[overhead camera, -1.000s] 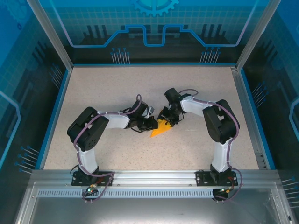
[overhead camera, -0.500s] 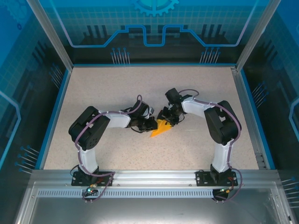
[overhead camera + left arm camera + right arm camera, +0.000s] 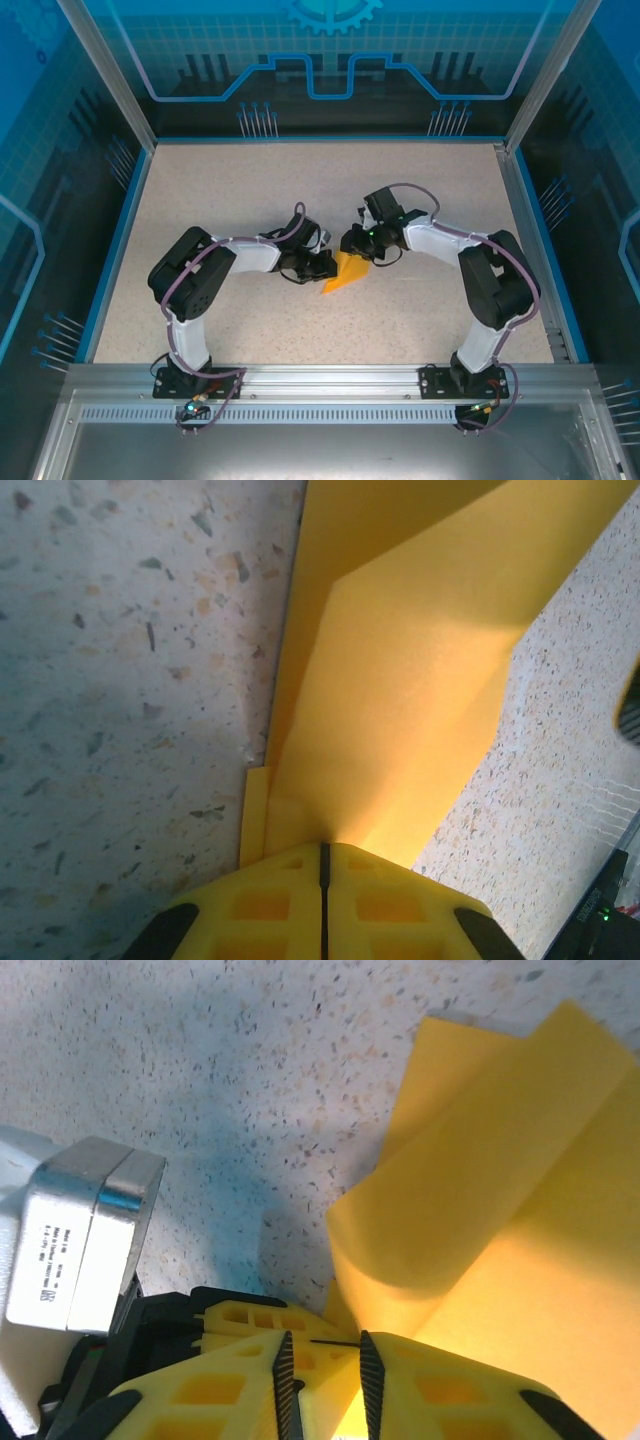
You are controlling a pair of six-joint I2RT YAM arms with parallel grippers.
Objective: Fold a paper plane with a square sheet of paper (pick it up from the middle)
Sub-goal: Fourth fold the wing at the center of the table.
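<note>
Counter: speckled beige counter [image 3: 250, 190] w/ a blue rim; we've got both arms bent in twd the middle.
Paper: orange-yellow paper sheet [image 3: 345, 275] sits mid-counter btwn the two tools. It's partly folded, w/ a pointed tip aimed near-left in the top view.
Left tool: left tool [image 3: 324, 266] is at the sheet's left side, low over the counter. On the wrist cam its yellow fingers [image 3: 345, 880] are pressed together w/ just a hairline btwn them, and the paper runs straight out of that seam. We call it clamped on the sheet.
Folds, left wrist: wide flap slanting up-right, long edge down the left side, small layered corner just beside the fingertips.
Right tool: right tool [image 3: 357, 247] is at the sheet's far edge. On the wrist cam the jaws stand a narrow slot apart w/ the left tool's yellow fingertips showing in the slot. The paper isn't pinched in them.
Paper, right wrist: bowed up off the counter, shadow under the curl, layers fanning to the upper right.
Extra: grey metal block w/ a label [image 3: 85, 1230] at left in the right wrist view, black housing just below it.
</note>
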